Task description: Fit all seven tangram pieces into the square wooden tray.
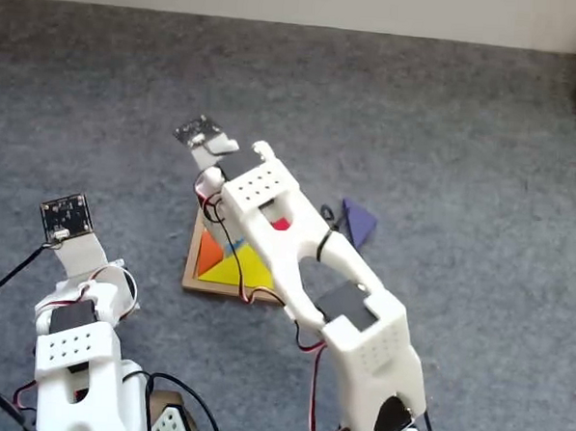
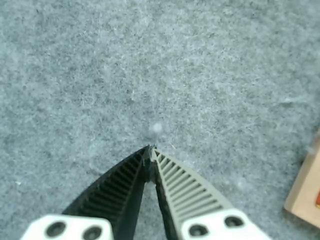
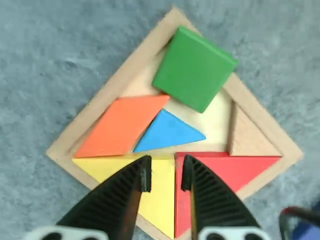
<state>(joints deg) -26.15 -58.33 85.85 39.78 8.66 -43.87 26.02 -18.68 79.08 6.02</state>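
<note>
My right gripper point(image 3: 165, 172) hangs slightly parted and empty over the square wooden tray point(image 1: 190, 270) at the middle of the high view, just above the yellow triangle point(image 3: 160, 200) and red triangle point(image 3: 235, 167). The orange piece point(image 3: 120, 125), blue triangle point(image 3: 167, 132) and an askew green square point(image 3: 195, 67) share the tray, while a purple piece point(image 1: 357, 222) lies on the carpet point(image 1: 466, 138) just right of it. My left gripper point(image 2: 151, 150), at the lower left, is pinched closed on nothing.

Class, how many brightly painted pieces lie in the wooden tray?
5: green square at one corner, orange parallelogram and blue triangle centrally, yellow triangle and red triangle by the right hand. A tan triangle may be a sixth.
</note>
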